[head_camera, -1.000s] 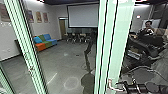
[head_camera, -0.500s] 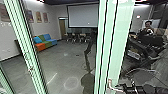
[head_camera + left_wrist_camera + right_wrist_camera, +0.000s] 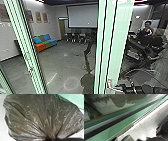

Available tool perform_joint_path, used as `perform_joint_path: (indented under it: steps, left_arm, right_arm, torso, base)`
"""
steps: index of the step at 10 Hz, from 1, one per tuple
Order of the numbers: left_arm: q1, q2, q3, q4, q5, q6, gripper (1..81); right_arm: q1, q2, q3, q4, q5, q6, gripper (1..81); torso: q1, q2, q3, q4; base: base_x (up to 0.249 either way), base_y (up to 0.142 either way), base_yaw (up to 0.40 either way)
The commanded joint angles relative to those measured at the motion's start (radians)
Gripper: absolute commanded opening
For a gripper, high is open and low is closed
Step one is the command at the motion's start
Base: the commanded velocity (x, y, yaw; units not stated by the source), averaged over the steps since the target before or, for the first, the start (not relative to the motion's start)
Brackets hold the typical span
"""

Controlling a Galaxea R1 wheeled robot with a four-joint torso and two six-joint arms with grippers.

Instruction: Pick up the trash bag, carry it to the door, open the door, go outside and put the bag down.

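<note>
Where the gathered folds of the trash bag (image 3: 36,117) meet, the left gripper (image 3: 50,138) pinches its neck, with the dark, shiny plastic fanning out from that bunch in creases. Pale ground (image 3: 3,130) lies around the bag, and a pale-green surface (image 3: 76,99) shows past one edge; I cannot tell whether the bag hangs clear or touches anything below.

At the near right of the head view, the right gripper (image 3: 123,87) is just beside the light-coloured door handle (image 3: 110,84) on the broad green door frame (image 3: 120,37). I cannot tell whether this gripper is spread or pressed together, nor whether it touches the handle. The right wrist view shows a black strip (image 3: 120,120) running slantwise between green bands, with rough pale ground (image 3: 144,127) alongside.

Another set of green uprights (image 3: 23,45) stands at the near left, bearing a small metal fitting (image 3: 30,69). Between the two frames the grey floor (image 3: 65,60) reaches back to a row of chairs (image 3: 81,37) under a large screen (image 3: 82,16). A blue, green and orange sofa (image 3: 45,42) is by the left wall, below framed pictures (image 3: 38,17). To the far right, a person (image 3: 145,32) is behind dark equipment (image 3: 140,47)
</note>
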Motion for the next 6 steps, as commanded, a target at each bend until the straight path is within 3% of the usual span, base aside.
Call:
perform_joint_path:
  steps: [1,6]
  left_arm:
    - [-0.062,-0.016,-0.003,-0.011,0.056,0.001,1.0]
    - [-0.061,0.014,-0.052,-0.007,0.056,0.001,1.0]
  right_arm:
    - [0.063,0.098,-0.046,-0.015,-0.032,0.018,81.1]
    - [-0.024,0.127,-0.092,-0.074,-0.035,0.019,81.1]
  torso:
    - [0.0,0.0,0.0,0.0]
    - [-0.001,-0.001,0.0,0.0]
  base:
    - [0.0,0.0,0.0]
    - [0.0,0.0,0.0]
